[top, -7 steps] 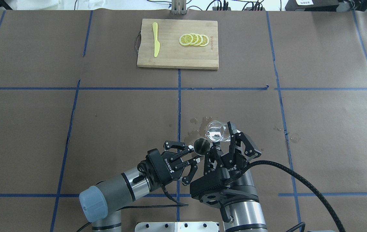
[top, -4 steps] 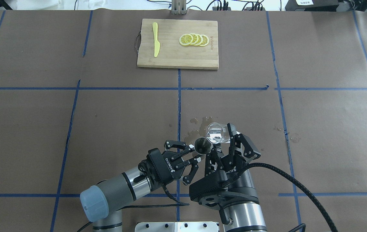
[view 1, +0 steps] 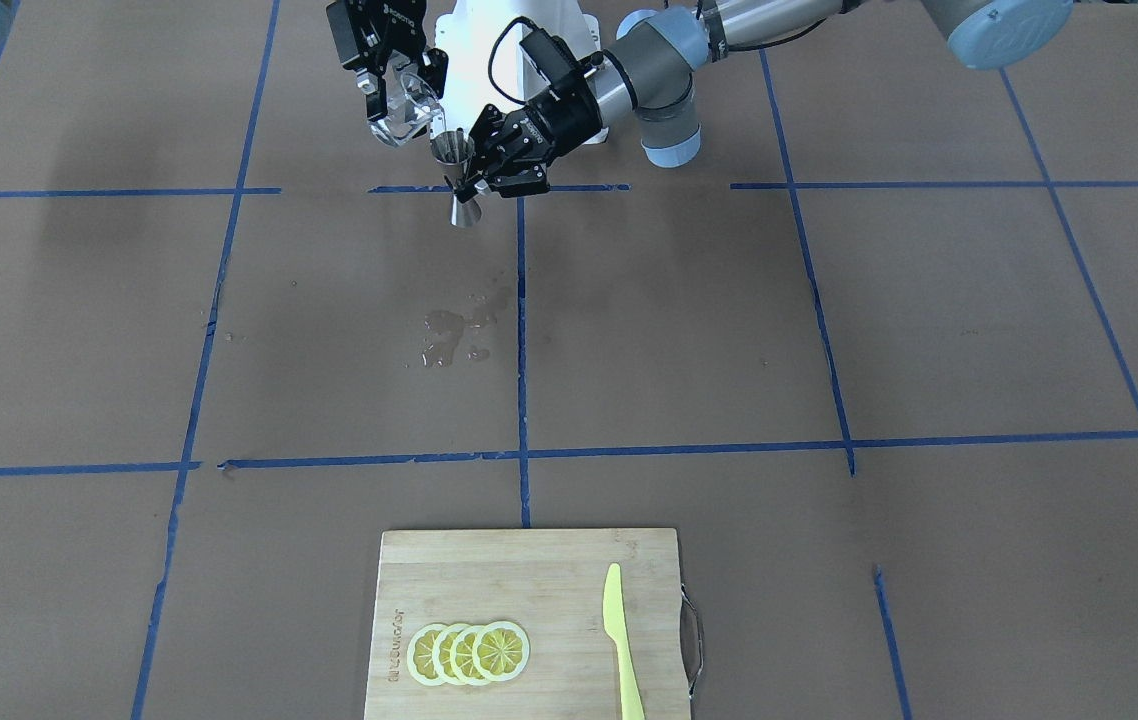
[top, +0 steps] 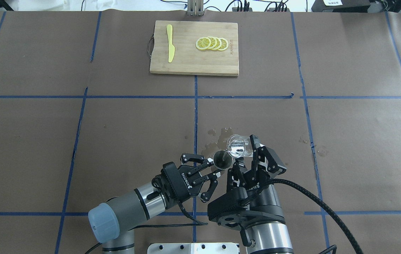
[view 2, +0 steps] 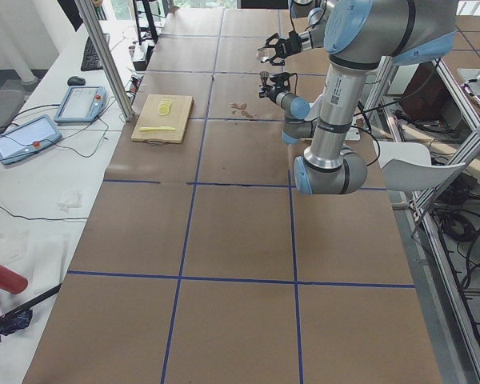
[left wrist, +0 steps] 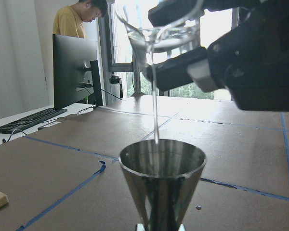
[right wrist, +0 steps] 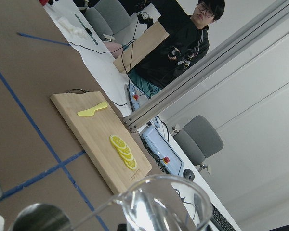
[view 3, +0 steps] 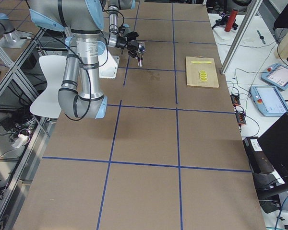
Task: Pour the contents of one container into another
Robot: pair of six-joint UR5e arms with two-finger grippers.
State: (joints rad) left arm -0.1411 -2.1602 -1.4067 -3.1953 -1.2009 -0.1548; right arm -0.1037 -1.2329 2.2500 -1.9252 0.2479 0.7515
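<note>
Right end effector [top: 244, 151] clamps tilted cup [top: 234, 146] over jigger [top: 222, 159] — clamped in left end effector [top: 214, 166].

In the left wrist view the bottom edge is cutting off the steel jigger [left wrist: 162, 178] just below its waist, so its lower cone and whatever is gripping it are lying out of frame. The top edge is slicing away the upper part of the glass cup [left wrist: 159, 33]. The right gripper [top: 243, 151], dark and out of focus in that view, is covering the cup's far side. In the right wrist view the bottom edge is cropping the cup and leaving only a blurred arc of the jigger's rim. From overhead the jigger's upper cone is hiding its lower one, and the left gripper [top: 215, 166] is masking its waist. In both side views cup and jigger are showing too small to make out.
</note>
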